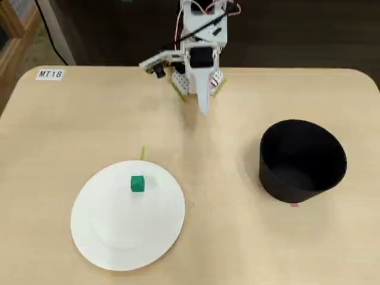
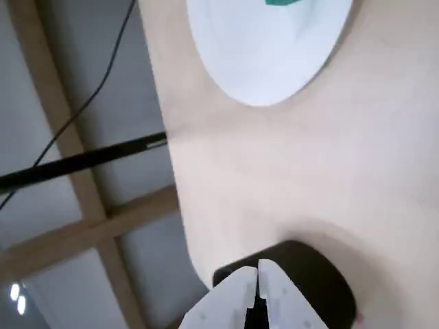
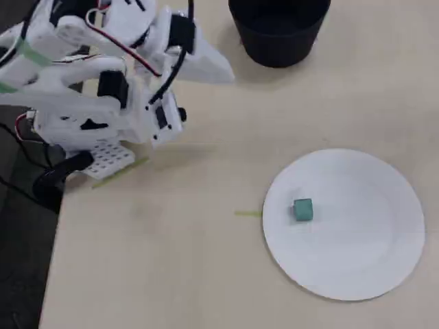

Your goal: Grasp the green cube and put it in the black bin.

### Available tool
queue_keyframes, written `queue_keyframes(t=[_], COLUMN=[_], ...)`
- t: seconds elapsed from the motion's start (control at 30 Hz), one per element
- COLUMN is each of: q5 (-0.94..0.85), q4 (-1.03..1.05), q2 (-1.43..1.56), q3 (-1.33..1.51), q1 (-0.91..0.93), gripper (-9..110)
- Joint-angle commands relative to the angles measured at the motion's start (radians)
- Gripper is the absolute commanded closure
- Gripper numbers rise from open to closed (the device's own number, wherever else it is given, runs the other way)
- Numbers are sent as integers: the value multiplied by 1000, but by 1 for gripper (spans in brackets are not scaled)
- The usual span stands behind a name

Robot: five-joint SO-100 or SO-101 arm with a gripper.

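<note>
A small green cube (image 1: 138, 183) sits on a white paper plate (image 1: 127, 237) at the front left in a fixed view; it also shows in the other fixed view (image 3: 302, 210) on the plate (image 3: 357, 253). In the wrist view only a sliver of the cube (image 2: 282, 3) shows at the top edge. The black bin (image 1: 301, 160) stands upright at the right, empty; it also shows in the other fixed view (image 3: 278, 31). My white gripper (image 1: 204, 107) is shut and empty near the arm's base, far from the cube; its closed fingertips show in the wrist view (image 2: 258, 271).
The arm's base (image 3: 82, 130) sits at the table's back edge. A label reading MT18 (image 1: 50, 74) is stuck at the far left corner. A thin yellow-green tape mark (image 1: 142, 153) lies by the plate. Beyond the table edge, the wrist view shows floor and a cable (image 2: 82, 157).
</note>
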Motion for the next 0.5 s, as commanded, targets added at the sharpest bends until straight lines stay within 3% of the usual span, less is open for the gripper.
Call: queue_keyframes(t=[0.0,0.3,0.37,0.4,0.47], q5=[-38,-95,-87,-49,-3], q4=[54,2,-8,-21,-57], q2=[-331,-663,-696,-698,-692], q3=[-345,-362,-370,-368,-370], q1=[31,140,187,216,247], gripper=[101,83,90,99,102])
